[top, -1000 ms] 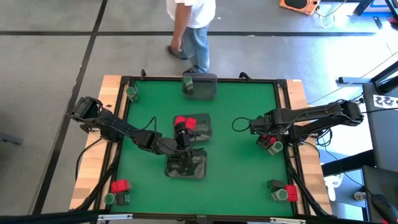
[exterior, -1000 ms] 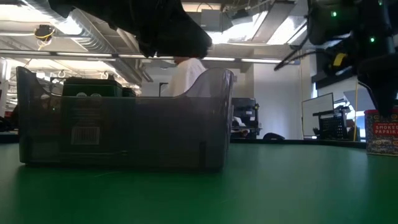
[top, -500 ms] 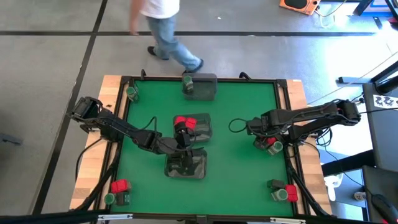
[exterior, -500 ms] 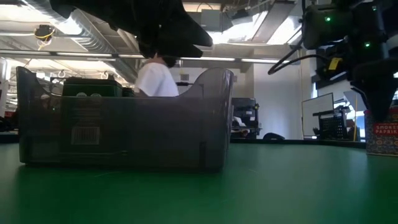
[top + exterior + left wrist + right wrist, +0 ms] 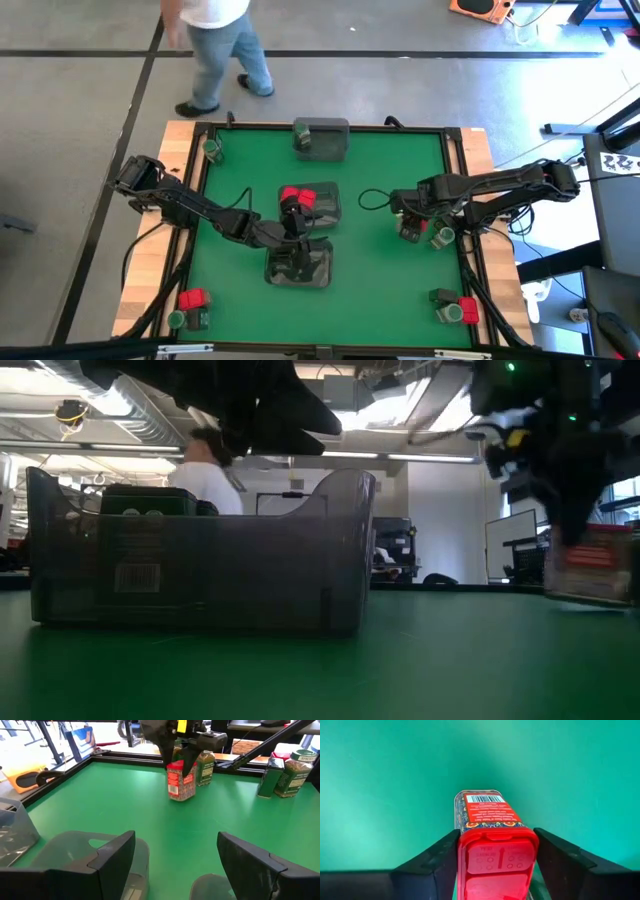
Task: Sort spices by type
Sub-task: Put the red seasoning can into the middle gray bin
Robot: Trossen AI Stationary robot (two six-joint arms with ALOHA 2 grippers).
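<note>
My right gripper (image 5: 410, 228) points down at the table's right side, shut on a red spice box (image 5: 495, 845) with a red lid, seen also in the left wrist view (image 5: 181, 781). A green-lidded jar (image 5: 443, 237) stands on the table just to its right. My left gripper (image 5: 175, 865) hangs open and empty above the clear trays in the table's middle. One tray (image 5: 312, 203) holds red boxes, the near tray (image 5: 300, 265) holds dark blocks, and the far tray (image 5: 320, 138) holds a green jar. My right gripper pinches the red box at its lid end (image 5: 465, 855) between the two fingers (image 5: 435, 865), one on each side. The fingers come from above, pointing down. The box hangs nearly upright below them, slightly tilted; whether its base touches the table I cannot tell.
Mixed spices stand in the near right corner (image 5: 455, 305) and the near left corner (image 5: 188, 305), and a green jar (image 5: 211, 148) stands at the far left. A person (image 5: 215, 40) walks on the floor beyond the far edge. Open green table lies between the trays and my right gripper.
My right gripper has moved toward the table's left edge, and the red box has gone with it, away from the green-lidded jar. The person beyond the far edge has walked to the left.
</note>
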